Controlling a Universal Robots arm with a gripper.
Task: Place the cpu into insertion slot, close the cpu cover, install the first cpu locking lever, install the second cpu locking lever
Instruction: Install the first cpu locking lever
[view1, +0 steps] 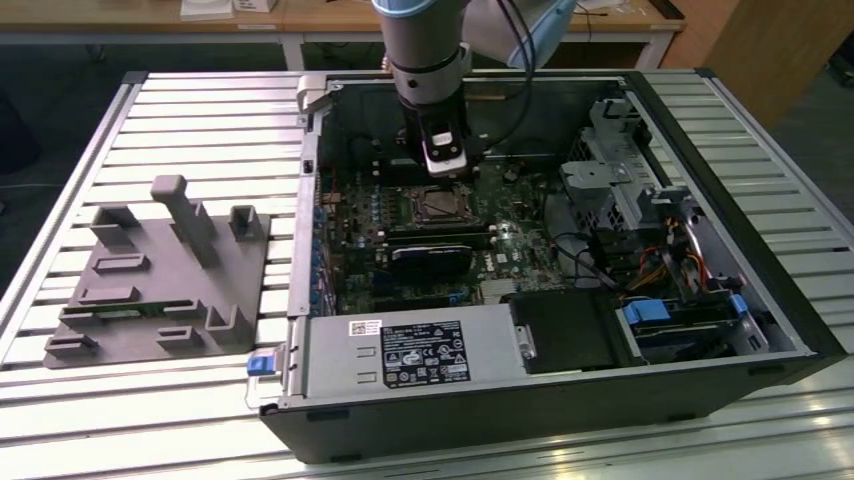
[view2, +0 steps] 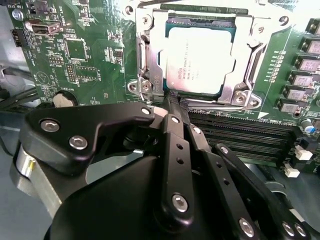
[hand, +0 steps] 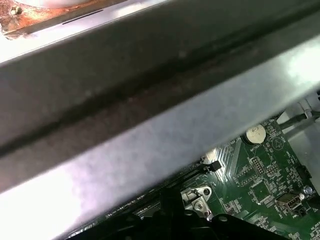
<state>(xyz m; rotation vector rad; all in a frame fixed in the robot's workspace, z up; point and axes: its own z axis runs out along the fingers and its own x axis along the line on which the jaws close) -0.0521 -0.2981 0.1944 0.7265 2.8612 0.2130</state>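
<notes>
The cpu, a pale silver square chip, lies in the insertion slot on the green motherboard. The cpu cover, a silver metal frame, lies flat around the chip with the chip's face showing through its cut-out. My gripper is shut, its black fingers pressed together with nothing visible between them. The fingertips sit at the socket's near corner, close to a thin metal lever rod along the socket's edge. In the exterior view the gripper hangs just behind the socket inside the open case.
Long black memory slots run beside the socket. A black card, the power supply and a drive cage crowd the case. A case wall looms close in the first wrist view. A grey fixture sits at the exterior view's left.
</notes>
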